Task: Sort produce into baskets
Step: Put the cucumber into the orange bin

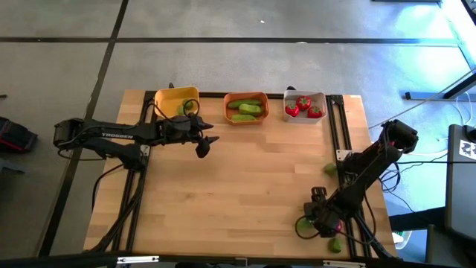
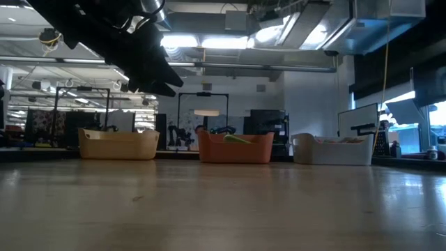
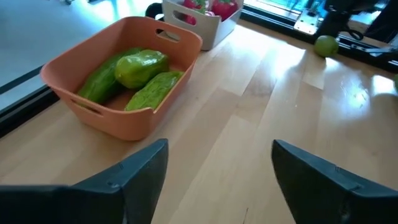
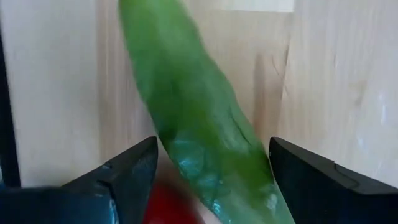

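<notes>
Left gripper hovers left of centre in the high view, just below the yellow basket, fingers spread wide with nothing between them; its wrist view shows the orange basket holding three cucumbers. Right gripper sits low at the lower right of the table, jaws wide and straddling a cucumber without clamping it. Tomatoes fill the white basket at upper right; two limes lie loose by the right edge.

The cucumber fills the right wrist view, both ends cut off (a blurred red item partly hidden beneath).
</notes>
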### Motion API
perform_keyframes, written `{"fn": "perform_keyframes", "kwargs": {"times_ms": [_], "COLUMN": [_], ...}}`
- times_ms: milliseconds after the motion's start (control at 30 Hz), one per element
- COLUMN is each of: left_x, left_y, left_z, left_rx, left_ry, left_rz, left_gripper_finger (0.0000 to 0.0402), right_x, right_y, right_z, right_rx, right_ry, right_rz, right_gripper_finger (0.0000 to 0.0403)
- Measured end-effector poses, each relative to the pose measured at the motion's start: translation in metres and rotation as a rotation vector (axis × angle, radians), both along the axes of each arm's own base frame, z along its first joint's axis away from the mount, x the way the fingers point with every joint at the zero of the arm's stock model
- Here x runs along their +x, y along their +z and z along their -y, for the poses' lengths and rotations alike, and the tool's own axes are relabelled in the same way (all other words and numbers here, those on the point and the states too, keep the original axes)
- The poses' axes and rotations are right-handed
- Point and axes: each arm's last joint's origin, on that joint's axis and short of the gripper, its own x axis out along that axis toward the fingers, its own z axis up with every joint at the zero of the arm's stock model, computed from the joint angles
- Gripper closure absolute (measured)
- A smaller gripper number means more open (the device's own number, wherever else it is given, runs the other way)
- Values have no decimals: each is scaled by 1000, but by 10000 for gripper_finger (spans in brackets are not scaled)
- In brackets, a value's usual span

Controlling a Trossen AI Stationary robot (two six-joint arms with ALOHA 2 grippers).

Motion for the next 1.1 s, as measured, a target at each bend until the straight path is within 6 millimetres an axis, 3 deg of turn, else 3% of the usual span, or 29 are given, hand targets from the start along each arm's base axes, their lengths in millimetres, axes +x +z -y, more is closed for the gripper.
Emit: {"fn": "perform_keyframes", "kwargs": {"times_ms": [233,500,667,933,1100], "left_x": [0,0,0,0,5], "left_y": [0,0,0,0,5], "left_z": [0,0,0,1,14], "left_rx": [-14,-15,-15,-7,41], "left_ry": [8,9,9,1,-79], "left_rz": [6,8,8,6,44], "left_gripper_finger": [121,121,121,121,121], "right_x": [-4,10,25,61,88], "right_y": [-13,-14,-13,3,16], "right_z": [7,20,31,46,69], "right_rx": [8,7,38,79,70], "right_ry": [-171,-348,-375,-281,-239], "right_rz": [-32,-30,-22,134,242], "right_gripper_finger": [113,200,236,234,235]}}
